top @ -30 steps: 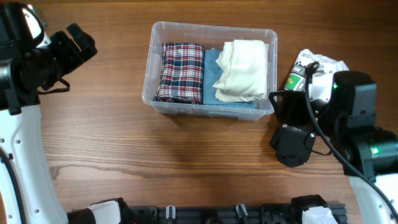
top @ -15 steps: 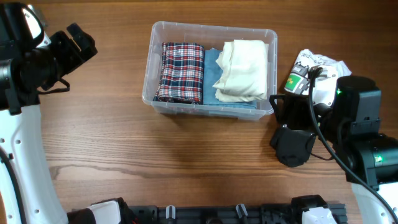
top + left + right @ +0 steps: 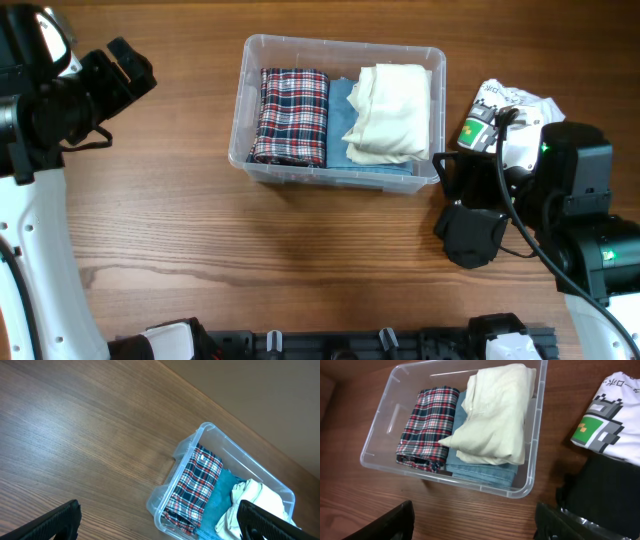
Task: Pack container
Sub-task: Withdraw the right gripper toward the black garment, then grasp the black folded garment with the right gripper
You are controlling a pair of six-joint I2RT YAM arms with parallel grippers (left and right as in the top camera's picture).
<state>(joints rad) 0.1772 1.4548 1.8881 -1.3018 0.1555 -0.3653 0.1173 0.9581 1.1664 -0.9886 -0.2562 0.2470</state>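
Plainly, clear container (image 3: 240,112) holds 3 folded garments (image 3: 344,118).

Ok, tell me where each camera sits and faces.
Overhead: above the table, looking straight down at the container; left arm and right arm show.
Left wrist: left of the container, angled down toward it; the left end effector frames the bottom corners.
Right wrist: near its right front, looking down into it; the right end effector frames the bottom corners.
All share the plaid cloth.
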